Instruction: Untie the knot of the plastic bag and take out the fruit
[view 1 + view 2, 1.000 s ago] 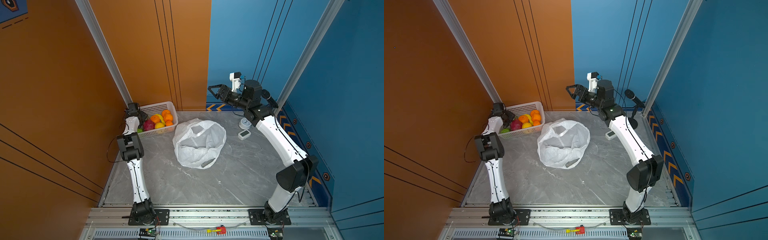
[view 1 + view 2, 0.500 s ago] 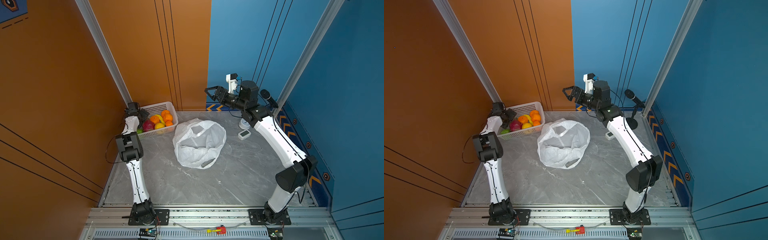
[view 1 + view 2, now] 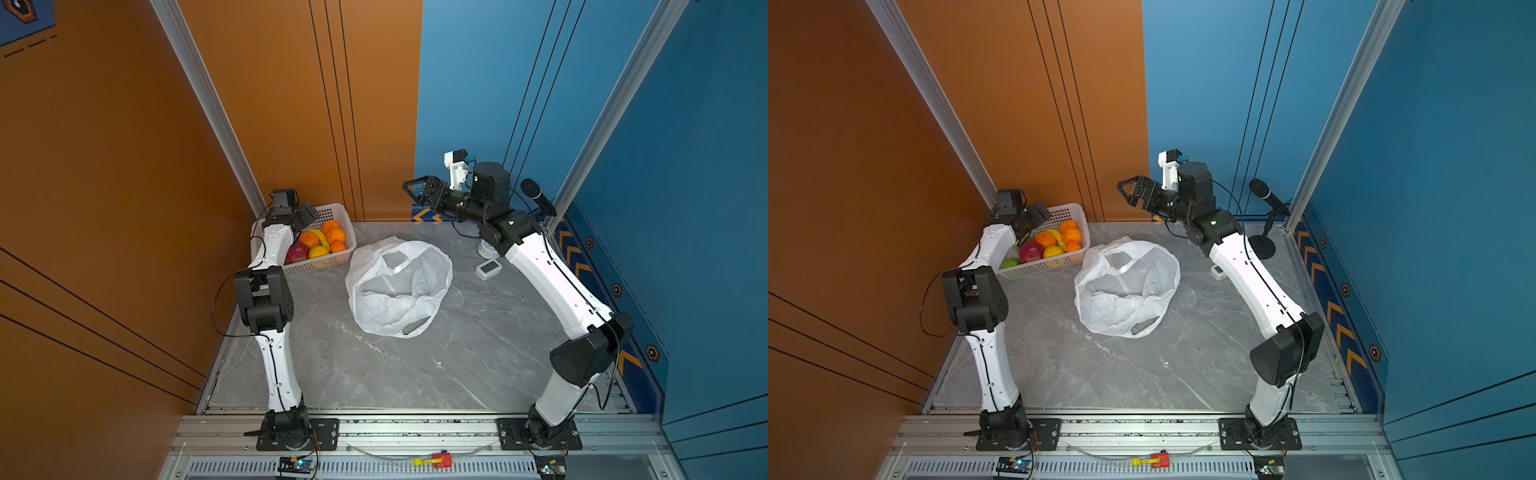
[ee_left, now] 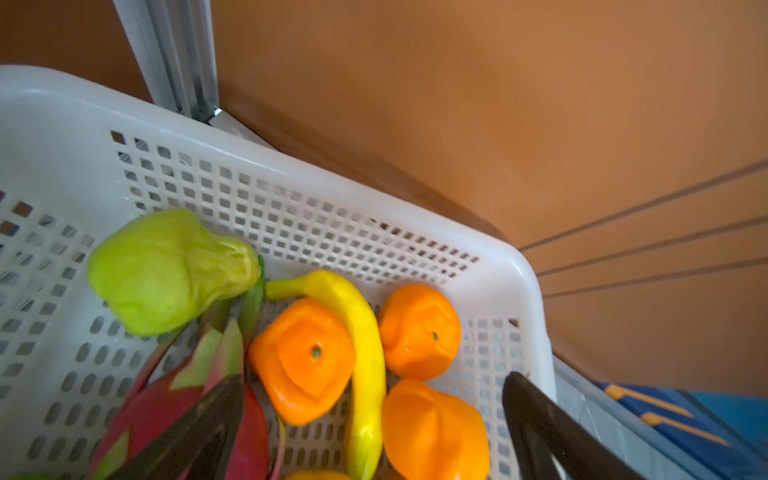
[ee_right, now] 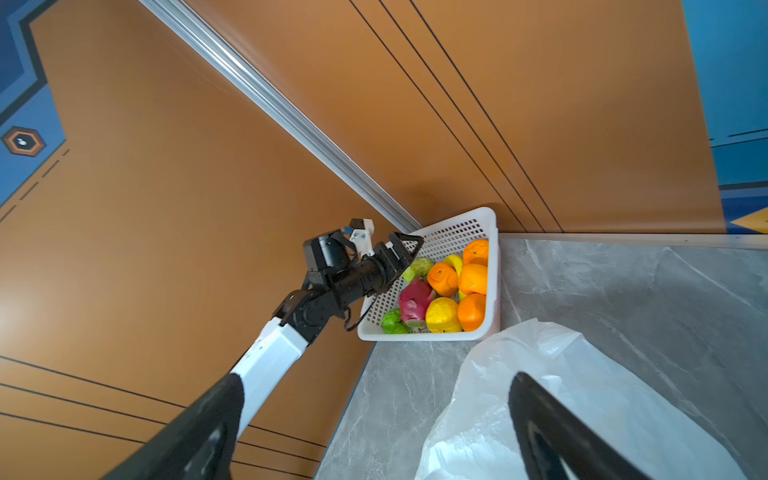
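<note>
In both top views: plastic bag (image 3: pixel 399 286) is laid open and slack mid-table; fruit (image 3: pixel 309 239) is kept in basket (image 3: pixel 328 262).
Left wrist: left gripper (image 4: pixel 374 384) is spread over the fruit, nothing pinched.
Right wrist: right gripper (image 5: pixel 376 382) is spread, raised clear of the bag.

The basket (image 3: pixel 328 261) with the fruit (image 3: pixel 336 235) in it sits on the table (image 3: pixel 374 365), behind and left of the plastic bag (image 3: pixel 399 286).

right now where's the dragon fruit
In both top views the dragon fruit lies in the white basket at the far left corner, next to the yellow fruit and an orange.
</note>
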